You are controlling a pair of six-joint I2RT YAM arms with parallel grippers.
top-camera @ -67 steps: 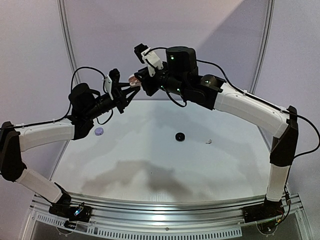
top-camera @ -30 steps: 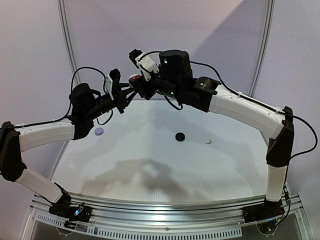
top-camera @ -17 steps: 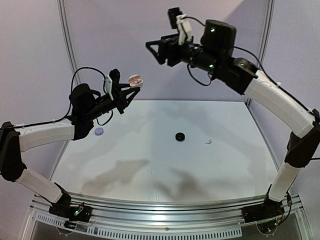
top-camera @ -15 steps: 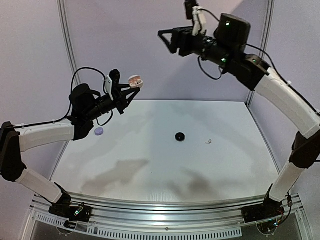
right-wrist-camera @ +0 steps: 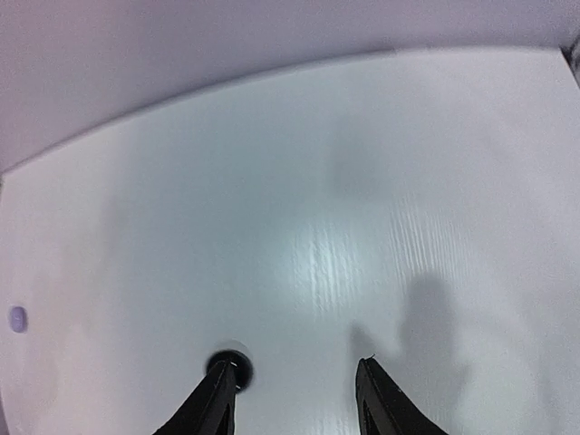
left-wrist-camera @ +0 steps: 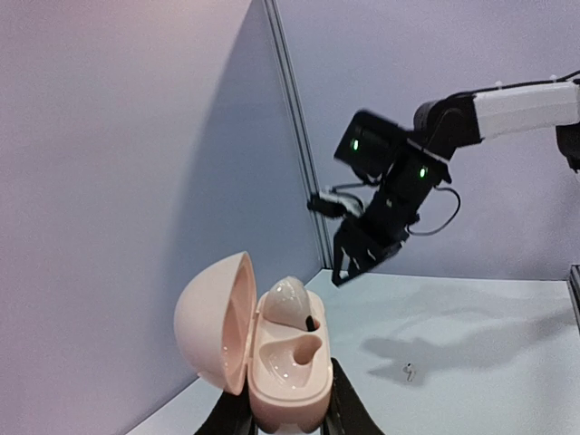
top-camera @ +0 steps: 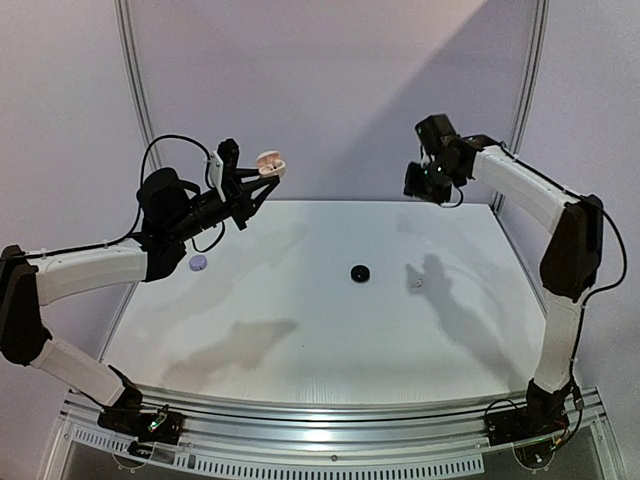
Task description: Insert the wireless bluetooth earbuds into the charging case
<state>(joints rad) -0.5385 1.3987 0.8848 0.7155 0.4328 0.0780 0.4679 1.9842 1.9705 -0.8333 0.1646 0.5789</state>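
My left gripper point(top-camera: 262, 177) is raised over the table's back left and is shut on the pink charging case point(top-camera: 269, 164). In the left wrist view the case point(left-wrist-camera: 288, 367) stands open between the black fingers point(left-wrist-camera: 350, 412), lid point(left-wrist-camera: 211, 319) swung left. One pale glossy earbud point(left-wrist-camera: 289, 302) sits in its upper socket; the lower socket point(left-wrist-camera: 305, 350) is bare. A tiny white earbud point(top-camera: 417, 283) lies on the table at the right point(left-wrist-camera: 410, 371). My right gripper point(top-camera: 419, 188) hangs in the air over the back right, open with nothing in it point(right-wrist-camera: 297, 399).
A round black case point(top-camera: 359, 272) sits mid-table, just past my right gripper's left fingertip in the right wrist view point(right-wrist-camera: 237, 365). A round lavender case point(top-camera: 198, 263) lies at the left edge point(right-wrist-camera: 16, 318). Purple walls enclose the back and sides.
My right arm pulled away from the pink case, swung high up, then came down to the back right; its jaws opened wider. The left arm and case stayed still.
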